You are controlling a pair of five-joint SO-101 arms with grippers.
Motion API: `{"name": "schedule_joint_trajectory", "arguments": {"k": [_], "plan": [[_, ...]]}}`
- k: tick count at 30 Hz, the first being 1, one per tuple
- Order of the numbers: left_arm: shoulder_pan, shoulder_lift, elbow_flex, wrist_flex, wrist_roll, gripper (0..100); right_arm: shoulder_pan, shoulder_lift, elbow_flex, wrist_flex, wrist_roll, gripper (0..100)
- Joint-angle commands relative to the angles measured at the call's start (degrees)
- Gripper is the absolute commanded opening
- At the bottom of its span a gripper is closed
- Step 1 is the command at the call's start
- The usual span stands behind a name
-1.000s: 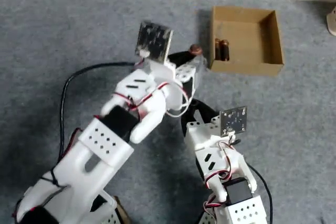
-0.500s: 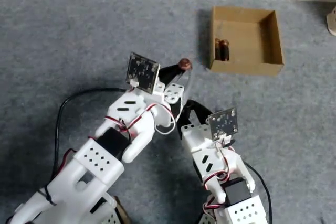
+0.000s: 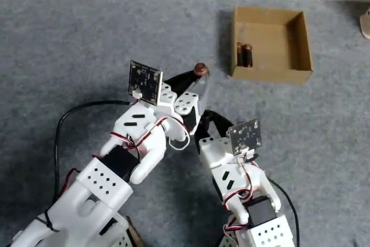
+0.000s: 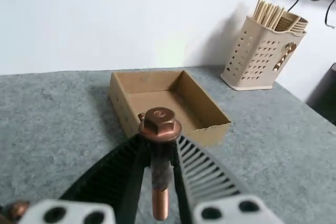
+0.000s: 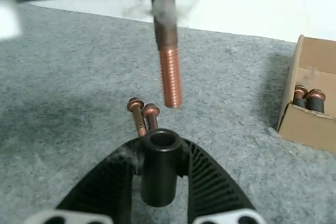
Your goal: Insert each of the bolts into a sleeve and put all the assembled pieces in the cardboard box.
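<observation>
Sleeve [image 5: 159, 174]: lower end hidden, my right gripper [image 5: 160, 153] clamped on it. Left gripper [image 4: 157, 145] clamps bolt [image 4: 159, 128] upright, just outside cardboard box [image 3: 304, 41]. Box holds two assembled pieces [image 3: 244, 55].

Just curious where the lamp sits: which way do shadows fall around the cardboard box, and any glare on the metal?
High view: soft shadow on the mat left of the cardboard box, and inside along the right wall. Left wrist view: the pale holder shades the room wall beside it; the bolt shows mild sheen, no glare. Right wrist view: mat darkens beside the box.
</observation>
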Motion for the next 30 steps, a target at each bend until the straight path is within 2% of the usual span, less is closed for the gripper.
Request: {"name": "schedule_joint_trajectory", "arguments": {"k": [1,13,16,23,26,30], "plan": [[1.54,-2.59,-0.48,3.43,2.11,0,-0.22,-0.04,8.4,-1.19,0.7,0.5],[2.15,-3.12,1.54,4.13,2.55,0,-0.13,-0.04,8.4,-1.19,0.7,0.5],[4.44,-3.12,1.71,4.66,4.4,0,-0.04,-0.04,8.4,-1.19,0.7,0.5],[5.85,-3.12,1.54,6.95,5.98,0,2.86,-0.04,8.4,-1.19,0.7,0.5],[5.76,-2.86,1.71,7.03,5.54,0,2.68,-0.04,8.4,-1.19,0.53,0.5],[6.55,-2.59,2.95,7.03,-1.14,0,2.59,-0.04,8.4,-1.19,0.35,0.5]]}}
